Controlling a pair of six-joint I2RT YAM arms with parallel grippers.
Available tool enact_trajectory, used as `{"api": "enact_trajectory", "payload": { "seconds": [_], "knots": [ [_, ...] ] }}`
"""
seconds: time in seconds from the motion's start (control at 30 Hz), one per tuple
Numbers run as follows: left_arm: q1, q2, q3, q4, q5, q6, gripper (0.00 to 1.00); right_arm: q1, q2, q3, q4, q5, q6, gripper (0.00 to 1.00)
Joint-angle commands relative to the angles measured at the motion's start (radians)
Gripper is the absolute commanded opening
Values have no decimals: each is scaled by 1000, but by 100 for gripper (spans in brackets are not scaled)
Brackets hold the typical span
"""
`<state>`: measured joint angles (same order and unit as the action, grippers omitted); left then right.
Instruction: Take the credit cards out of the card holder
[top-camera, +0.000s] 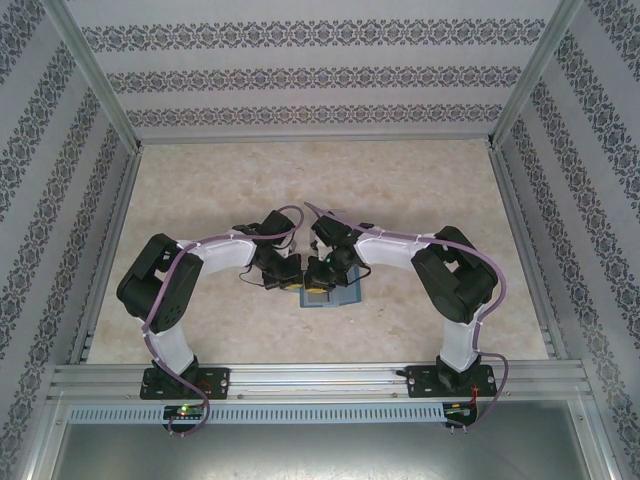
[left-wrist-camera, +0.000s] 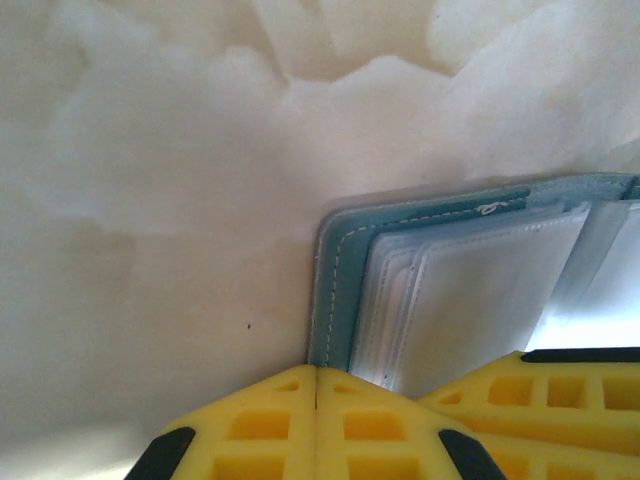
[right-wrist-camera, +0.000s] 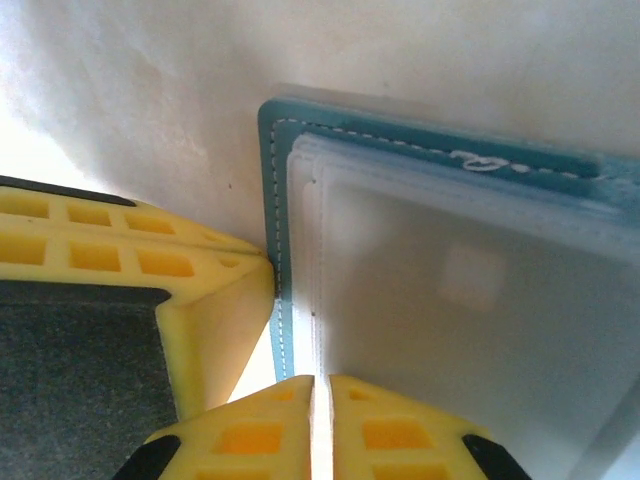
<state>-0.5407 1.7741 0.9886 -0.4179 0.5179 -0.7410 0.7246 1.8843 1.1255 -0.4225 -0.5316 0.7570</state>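
The card holder lies open directly ahead of the left end effector and right end effector, both close together at its left side, the right nearer the sleeves.

One card holder; one table. Two arms with one gripper each: left gripper, right gripper. Clear sleeves: several layered, exact number indistinct.
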Motion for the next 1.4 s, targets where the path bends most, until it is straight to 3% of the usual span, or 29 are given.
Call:
{"api": "enact_trajectory", "payload": {
  "seconds": [0.0,0.77,1.0,1.37],
  "knots": [
    [11,18,-20,5,12,6,2,12,16,10,-59,48,-10,15],
    [11,0,-13,2,25,0,2,41,10,77,-225,185,-57,27],
    [3,-46,-7,34,56,-31,1,41,-7,71,-234,203,-56,27],
    [-5,16,-16,135,155,-71,0,39,-14,64,-239,210,-57,26]
  ]
}}
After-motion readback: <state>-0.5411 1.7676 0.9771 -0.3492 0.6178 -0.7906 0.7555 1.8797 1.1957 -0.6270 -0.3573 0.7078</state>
